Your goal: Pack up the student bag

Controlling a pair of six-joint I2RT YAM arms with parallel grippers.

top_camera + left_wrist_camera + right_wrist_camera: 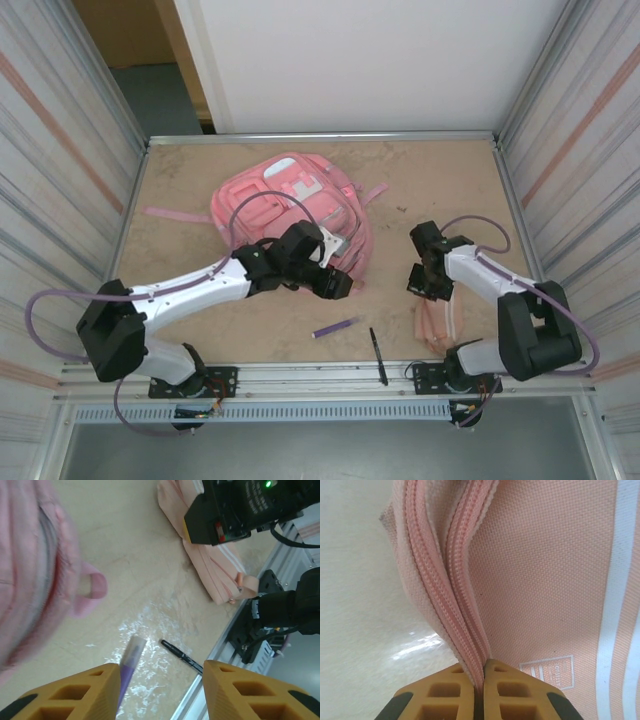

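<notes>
1. The table point(450, 190) is a pale, marbled surface with corrugated walls on both sides and a metal rail along the near edge.
2. The student bag point(290, 205) lies flat on the far left-centre of the table, its straps spread out to either side. In the left wrist view its pink fabric point(30, 570) is at the left edge, blurred.
3. The left arm point(190, 290) reaches diagonally from its base to the bag's near edge. The left gripper point(335, 283) hangs just beside the bag's near right corner. Its jaws stand partly apart with nothing between them point(160, 672).
4. The right arm point(500, 285) is folded back over the near right of the table, with the right gripper point(422, 285) pointing down.
5. The pencil case point(440, 325), slim and pink, lies near the right arm's base, well apart from the bag. The right gripper point(480, 672) is pinched tight on its zip edge point(465, 595).
6. A purple pen point(335, 327) lies on the table between the two arms, near the left gripper point(129, 667).
7. A black pen point(377, 355) lies just beside the purple one, close to the rail point(180, 656).
</notes>
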